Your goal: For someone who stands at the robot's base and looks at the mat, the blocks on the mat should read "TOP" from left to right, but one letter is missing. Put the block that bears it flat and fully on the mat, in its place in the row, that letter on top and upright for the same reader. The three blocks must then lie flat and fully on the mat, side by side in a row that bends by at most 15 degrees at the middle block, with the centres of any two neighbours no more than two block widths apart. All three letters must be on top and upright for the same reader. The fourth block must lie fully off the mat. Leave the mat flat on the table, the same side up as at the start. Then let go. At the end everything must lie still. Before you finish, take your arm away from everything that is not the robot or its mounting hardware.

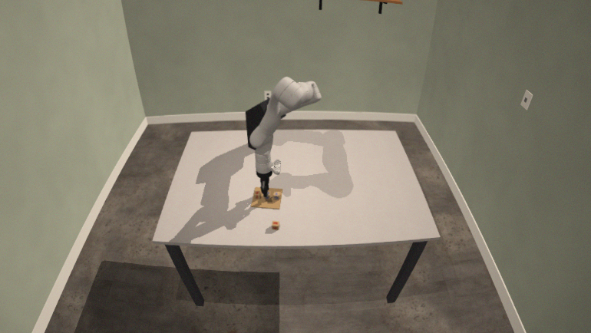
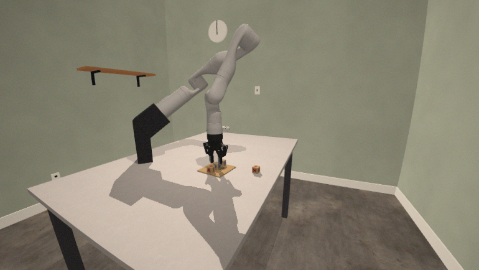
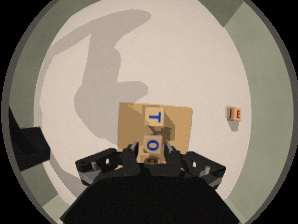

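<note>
Three blocks (image 2: 216, 166) in row on mat (image 2: 216, 173); fourth block (image 2: 255, 169) apart on table (image 2: 167, 201).

The blocks (image 3: 152, 144) look like pale wood with painted letters, the mat (image 1: 272, 202) like matt tan cardboard or cork, the table (image 2: 167, 201) smooth matt white, the gripper (image 2: 216, 157) matt black plastic.

Plain room, green walls (image 2: 335, 83), wall clock (image 2: 217, 31), shelf (image 2: 116, 71), white table (image 2: 167, 208)
</note>
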`<state>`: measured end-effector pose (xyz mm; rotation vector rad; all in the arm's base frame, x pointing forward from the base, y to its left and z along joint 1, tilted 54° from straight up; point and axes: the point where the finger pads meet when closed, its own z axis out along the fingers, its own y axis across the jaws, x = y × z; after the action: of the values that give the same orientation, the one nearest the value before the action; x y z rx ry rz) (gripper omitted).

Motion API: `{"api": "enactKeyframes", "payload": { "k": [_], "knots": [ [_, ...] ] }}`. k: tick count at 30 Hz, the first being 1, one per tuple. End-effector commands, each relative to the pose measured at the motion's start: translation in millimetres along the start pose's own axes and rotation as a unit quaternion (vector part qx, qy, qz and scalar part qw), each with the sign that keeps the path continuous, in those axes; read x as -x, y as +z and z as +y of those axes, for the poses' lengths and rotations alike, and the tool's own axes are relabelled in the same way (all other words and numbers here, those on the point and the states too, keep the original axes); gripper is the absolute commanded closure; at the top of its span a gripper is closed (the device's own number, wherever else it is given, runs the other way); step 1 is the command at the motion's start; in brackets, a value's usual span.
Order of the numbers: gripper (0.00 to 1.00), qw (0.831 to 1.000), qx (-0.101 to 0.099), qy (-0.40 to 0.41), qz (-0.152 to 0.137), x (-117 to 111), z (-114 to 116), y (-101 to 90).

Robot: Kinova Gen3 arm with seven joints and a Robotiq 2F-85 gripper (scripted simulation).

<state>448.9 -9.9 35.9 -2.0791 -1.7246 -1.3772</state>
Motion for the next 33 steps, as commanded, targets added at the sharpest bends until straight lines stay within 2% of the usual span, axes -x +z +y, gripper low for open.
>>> {"api": "enactKeyframes", "payload": {
  "k": [1, 11, 22, 23, 33],
  "knots": [
    [0.54, 1.000, 0.003, 0.006, -0.005, 3, 1, -18.4],
    [0.54, 1.000, 0.006, 0.011, -0.007, 3, 3, -58.8],
    [0.54, 1.000, 0.006, 0.003, -0.007, 3, 3, -68.2],
    [0.00, 1.000, 0.006, 0.003, -0.007, 3, 3, -68.2],
    [0.00, 1.000, 0.006, 0.003, -0.007, 3, 3, -68.2]
  ]
}}
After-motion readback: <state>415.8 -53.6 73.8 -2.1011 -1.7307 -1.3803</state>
